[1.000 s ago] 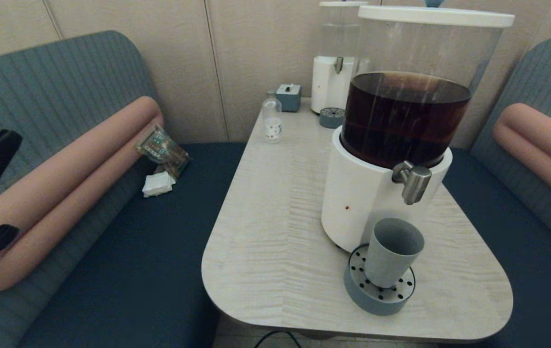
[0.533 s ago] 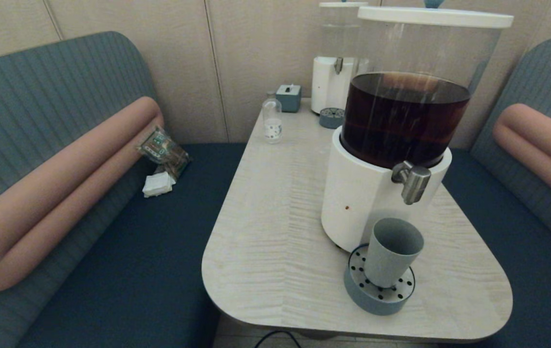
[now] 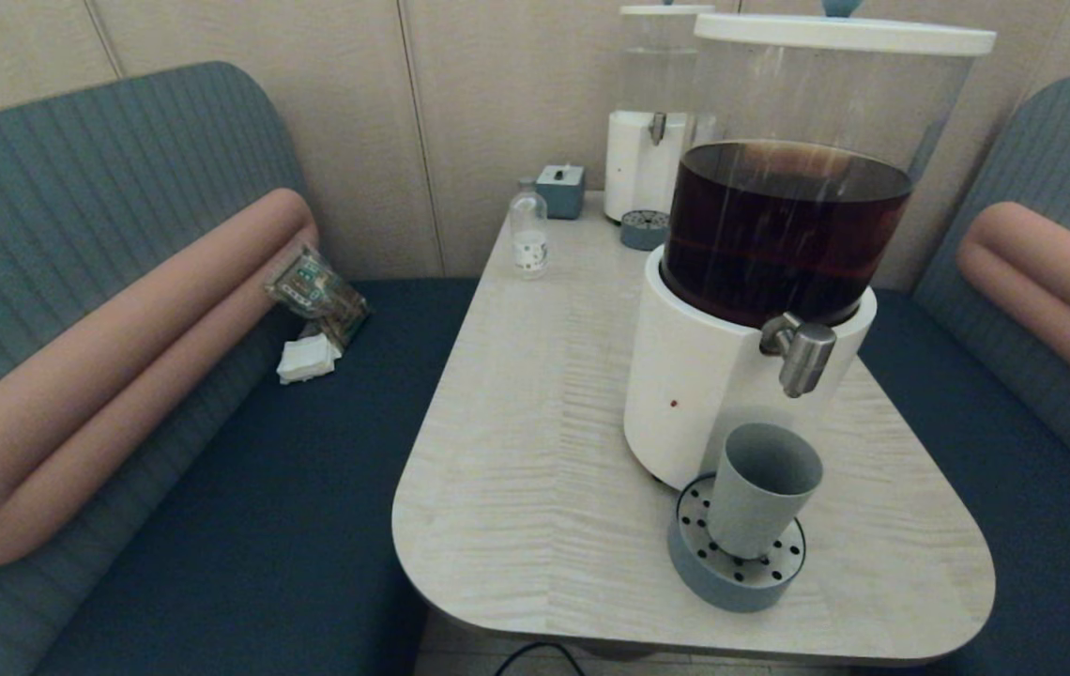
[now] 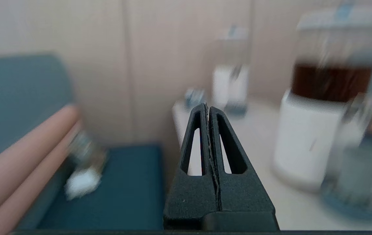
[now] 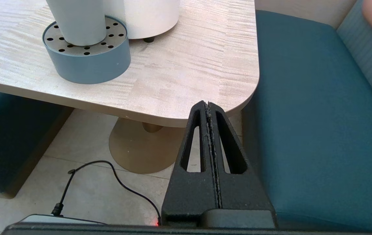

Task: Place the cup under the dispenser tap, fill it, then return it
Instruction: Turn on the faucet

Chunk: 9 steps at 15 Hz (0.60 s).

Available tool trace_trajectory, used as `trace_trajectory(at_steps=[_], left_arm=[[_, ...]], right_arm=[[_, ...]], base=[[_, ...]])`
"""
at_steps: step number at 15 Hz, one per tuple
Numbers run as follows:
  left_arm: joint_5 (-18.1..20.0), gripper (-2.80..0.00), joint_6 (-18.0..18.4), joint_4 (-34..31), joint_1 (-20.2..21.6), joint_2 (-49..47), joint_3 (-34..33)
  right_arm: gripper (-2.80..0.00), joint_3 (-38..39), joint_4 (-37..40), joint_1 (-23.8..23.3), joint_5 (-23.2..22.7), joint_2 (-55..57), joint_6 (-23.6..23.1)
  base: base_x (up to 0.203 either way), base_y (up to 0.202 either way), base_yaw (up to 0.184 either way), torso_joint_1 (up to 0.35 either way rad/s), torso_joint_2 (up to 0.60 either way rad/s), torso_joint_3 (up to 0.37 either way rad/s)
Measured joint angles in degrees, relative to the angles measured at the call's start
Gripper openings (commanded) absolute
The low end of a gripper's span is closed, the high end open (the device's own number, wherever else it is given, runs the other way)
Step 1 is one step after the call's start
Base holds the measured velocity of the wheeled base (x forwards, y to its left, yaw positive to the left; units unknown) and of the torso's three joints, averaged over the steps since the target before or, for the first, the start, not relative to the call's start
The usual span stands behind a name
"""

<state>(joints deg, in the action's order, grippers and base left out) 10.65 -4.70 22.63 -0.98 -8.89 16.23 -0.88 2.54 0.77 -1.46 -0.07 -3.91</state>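
Head cam is looking forward and down from above the near counter edge, taking in the whole top, both benches and the wall. Left wrist cam is sitting low, left of the counter, facing level toward the wall past its closed left pincer; the dispenser is showing mid-range, blurred. Right wrist cam is hanging above the counter's level, off the near edge, looking down-forward past the closed right pincer at floor and bench. All three are sharing the drip tray and cup.

One cup, two dispensers, two drip trays, one bottle, one small box.
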Motion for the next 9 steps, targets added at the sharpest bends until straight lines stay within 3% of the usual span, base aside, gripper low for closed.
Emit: trace_trajectory(at_steps=[2,4,6,9], left_arm=[[-1.39,-2.80,4.13,-7.81,0.29,4.94,-2.92],[-4.05,-2.80,7.53,-9.73,0.43,7.36,-8.20],[-5.10,-2.80,8.84,-10.62,0.45,8.41,-13.68],[-7.33,-2.80,11.00,-15.88,0.46,8.89,-15.85]], right_arm=[[-2.80,0.00,0.00,0.00,-0.02,0.00,0.00],[-2.80,0.00,0.00,0.00,-0.02,0.00,0.01],[-2.80,0.00,0.00,0.00,0.01,0.00,0.00],[-2.80,0.00,-0.01,0.00,-0.02,0.00,0.00]], base=[[0.000,0.000,0.000,0.000,0.00,0.000],[0.000,0.000,0.000,0.000,0.00,0.000],[0.000,0.000,0.000,0.000,0.00,0.000],[0.000,0.000,0.000,0.000,0.00,0.000]])
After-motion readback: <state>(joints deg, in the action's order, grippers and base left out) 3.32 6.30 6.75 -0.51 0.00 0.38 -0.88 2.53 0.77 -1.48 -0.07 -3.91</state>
